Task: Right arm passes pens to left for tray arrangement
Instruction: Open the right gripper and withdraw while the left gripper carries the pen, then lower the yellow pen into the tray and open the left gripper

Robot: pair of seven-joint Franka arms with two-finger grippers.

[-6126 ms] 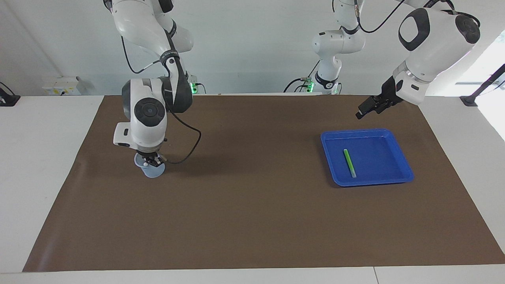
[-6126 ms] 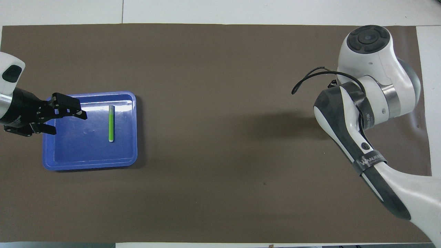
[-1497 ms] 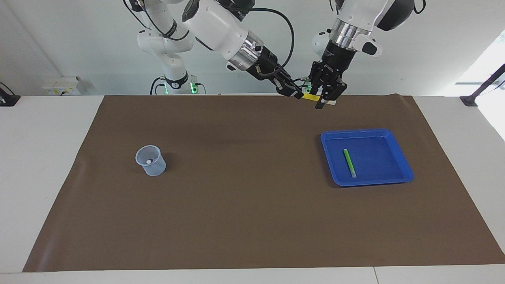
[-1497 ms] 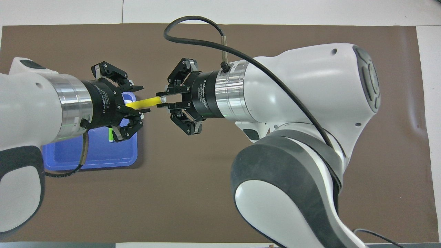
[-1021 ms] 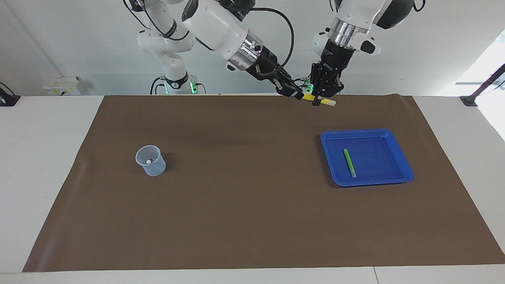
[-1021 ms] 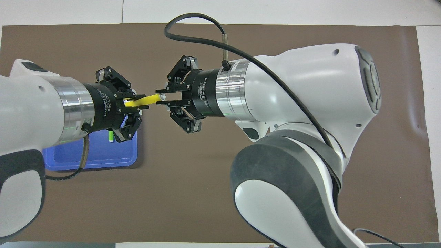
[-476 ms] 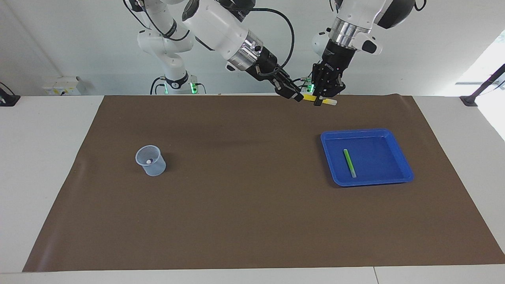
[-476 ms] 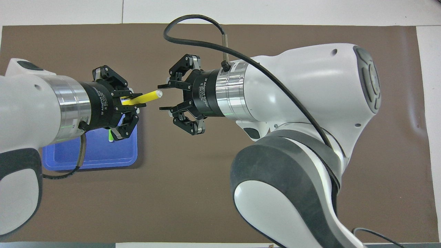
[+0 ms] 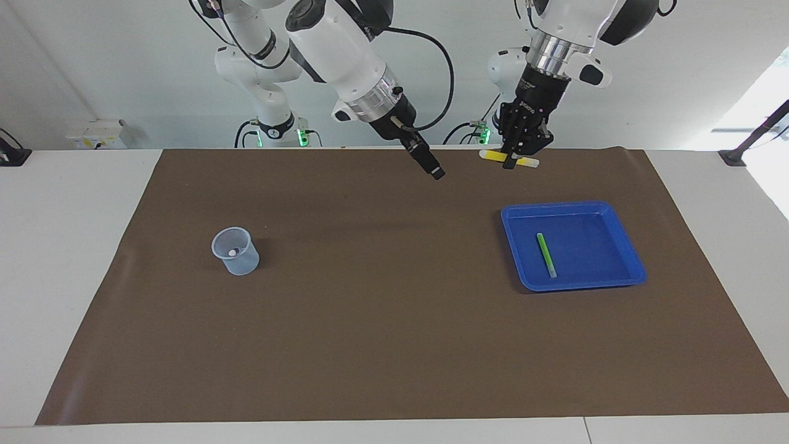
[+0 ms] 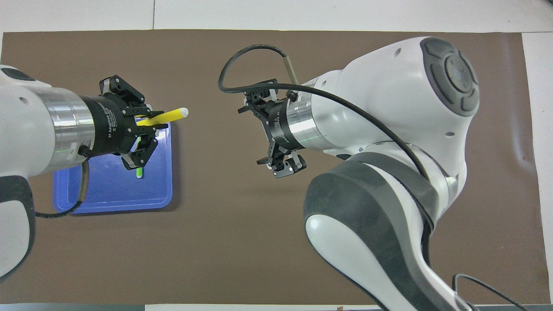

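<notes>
My left gripper (image 9: 510, 158) is shut on the yellow pen (image 9: 493, 155), which it holds level in the air. In the overhead view the left gripper (image 10: 156, 121) and the yellow pen (image 10: 168, 115) are over the corner of the blue tray (image 10: 108, 203). The green pen (image 9: 546, 254) lies in the tray (image 9: 616, 213). My right gripper (image 9: 436, 173) is open and empty, in the air over the middle of the mat; the overhead view shows it (image 10: 250, 136) apart from the pen. A whitish pen end (image 9: 232, 251) shows inside the cup.
A small translucent cup (image 9: 235, 259) stands on the brown mat (image 9: 382, 320) toward the right arm's end; my right arm hides it in the overhead view. The white bases of my two arms (image 9: 265, 68), with green lights, stand at the robots' edge of the table.
My right gripper has let go of the yellow pen, opened wide and drawn back toward its own end. My left gripper has closed on the pen and carried it toward the tray.
</notes>
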